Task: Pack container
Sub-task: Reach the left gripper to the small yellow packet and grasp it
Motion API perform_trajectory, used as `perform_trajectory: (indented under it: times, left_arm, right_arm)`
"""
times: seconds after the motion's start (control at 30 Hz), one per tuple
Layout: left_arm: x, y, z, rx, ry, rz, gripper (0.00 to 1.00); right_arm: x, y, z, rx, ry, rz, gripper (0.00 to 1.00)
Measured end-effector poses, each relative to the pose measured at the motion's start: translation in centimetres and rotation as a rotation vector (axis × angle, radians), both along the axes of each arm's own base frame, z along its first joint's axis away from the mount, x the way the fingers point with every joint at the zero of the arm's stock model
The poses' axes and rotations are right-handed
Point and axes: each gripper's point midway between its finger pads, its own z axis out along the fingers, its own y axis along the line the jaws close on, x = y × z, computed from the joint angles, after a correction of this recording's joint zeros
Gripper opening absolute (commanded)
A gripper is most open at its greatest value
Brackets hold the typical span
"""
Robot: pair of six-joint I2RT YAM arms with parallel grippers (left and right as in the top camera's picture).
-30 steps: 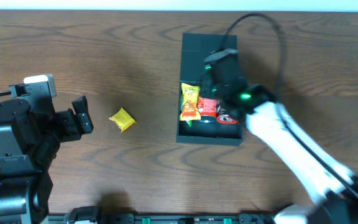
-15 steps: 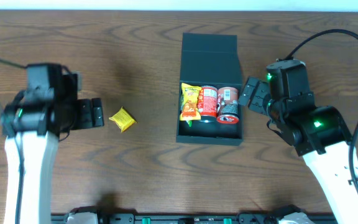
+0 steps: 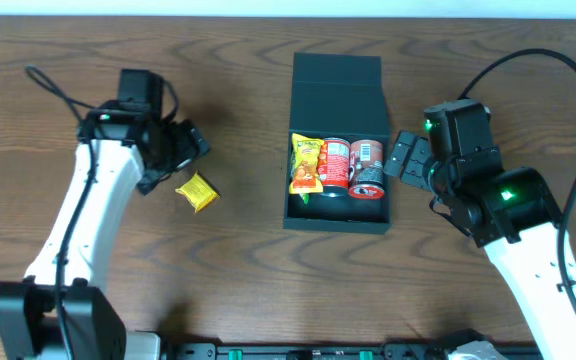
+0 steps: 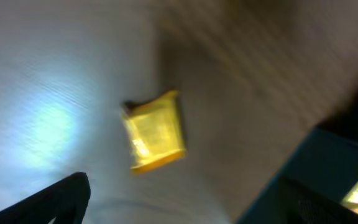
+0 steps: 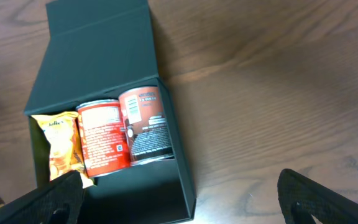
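A: Container [image 3: 334, 224] noted right of table centre. Its flap lid [image 3: 336, 88] is open and lies flat toward the far edge. What is inside?

B: Three items in a row across the far half. An orange-yellow snack packet [image 3: 306, 163] sits against the left wall. A red can [image 3: 336, 164] is in the middle, and a second can [image 3: 368, 167] with a pale label is by the right wall. Both cans lie on their sides, touching. The near half is dark (hard to read).

A: Edges, room to move?

B: The right gripper [image 3: 401, 157] is just beside the container's right wall, fingers spread, grasping nothing. The left gripper [image 3: 176, 163] is well off to the left, fingers released wide. It is near a small yellow packet [image 3: 197, 192] lying loose on the wood; its wrist view is blurred. Bare surface runs between that packet and the container.

A: Surface?

B: A dark brown wood-grain table [image 3: 238, 290], with a pale strip past its far edge.
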Motion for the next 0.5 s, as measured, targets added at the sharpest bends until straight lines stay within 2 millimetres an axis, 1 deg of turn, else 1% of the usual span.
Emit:
perform_trajectory:
  times: [0.07, 0.13, 0.3, 0.47, 0.5]
  left_arm:
    - [0.0, -0.8, -0.6, -0.015, 0.021, 0.017, 0.95]
    - [-0.8, -1.2, -1.6, -0.023, 0.082, 0.066, 0.96]
    - [-1.6, -1.2, -3.8, -0.022, 0.187, 0.178, 0.95]
    - [-2.5, -1.1, -5.8, -0.008, 0.281, 0.239, 0.96]
    - [-2.6, -1.0, -6.4, -0.004, 0.304, 0.251, 0.95]
  right_arm:
    - [-0.1, -0.2, -0.1, -0.010, 0.006, -0.005, 0.99]
    - [-0.3, -0.4, -0.2, -0.022, 0.012, -0.011, 0.99]
    - [-0.6, -0.9, -0.3, -0.043, 0.025, -0.020, 0.99]
    - [-0.7, -1.0, -0.4, -0.048, 0.028, -0.023, 0.99]
    - [-0.7, -1.0, -0.4, -0.048, 0.028, -0.023, 0.99]
